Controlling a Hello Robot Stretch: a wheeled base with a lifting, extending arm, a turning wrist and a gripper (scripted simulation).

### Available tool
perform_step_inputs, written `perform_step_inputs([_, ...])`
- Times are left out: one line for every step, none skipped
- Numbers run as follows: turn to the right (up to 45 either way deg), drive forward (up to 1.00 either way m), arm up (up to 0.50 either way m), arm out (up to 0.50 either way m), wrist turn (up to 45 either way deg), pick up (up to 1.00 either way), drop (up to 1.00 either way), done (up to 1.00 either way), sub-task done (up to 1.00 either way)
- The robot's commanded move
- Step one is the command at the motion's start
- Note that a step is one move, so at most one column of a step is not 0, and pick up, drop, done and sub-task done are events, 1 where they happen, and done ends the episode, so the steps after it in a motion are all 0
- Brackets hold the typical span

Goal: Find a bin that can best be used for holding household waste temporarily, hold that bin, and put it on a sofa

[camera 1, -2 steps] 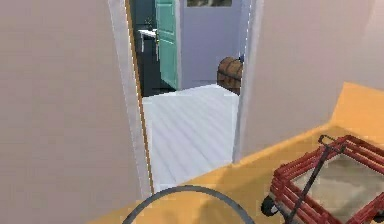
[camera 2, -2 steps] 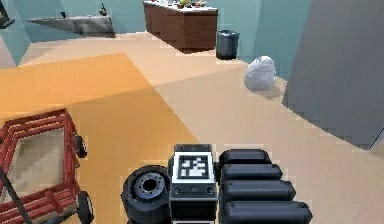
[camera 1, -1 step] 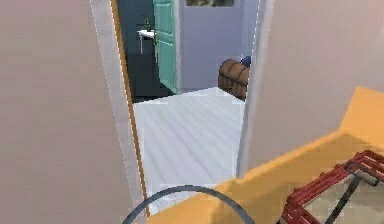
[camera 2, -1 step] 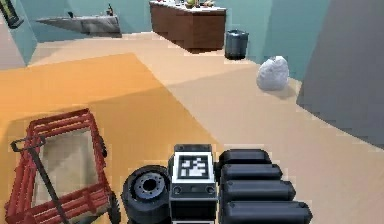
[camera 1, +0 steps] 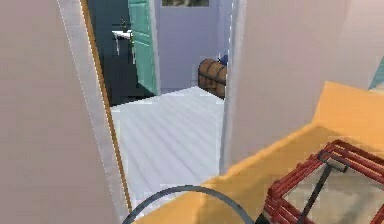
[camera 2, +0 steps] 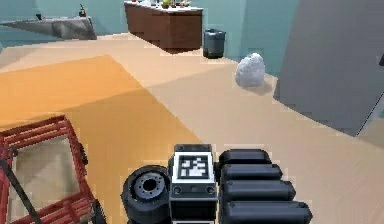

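One wide orange rug [camera 2: 90, 95] covers the near left floor. One brown bench [camera 2: 165, 25] stands far off, with small items on top. One red slatted frame [camera 2: 45, 130] sits near left. One dark bin [camera 2: 214, 43] stands on the floor just right of the bench, its contents hidden. One pale lump [camera 2: 250, 68] lies near it. Whether the hand [camera 2: 150, 192] holds anything, I cannot tell.

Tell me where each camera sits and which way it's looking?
Forward view: on the robot, looking ahead and slightly down through a white door frame to a teal door; the dark curve at the bottom may be its base.
Arm side view: on the robot's body, looking sideways over an orange rug toward a dark bin; its dark arm shows at the bottom.
Both show the red-framed wagon and the rug.
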Motion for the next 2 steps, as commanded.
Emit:
perform_step_inputs([0.0,0.75,0.0,0.0,0.0,0.0,0.0,0.0,0.0])
perform_step_inputs([-15.0,0.0,0.0,0.0,0.0,0.0,0.0,0.0,0.0])
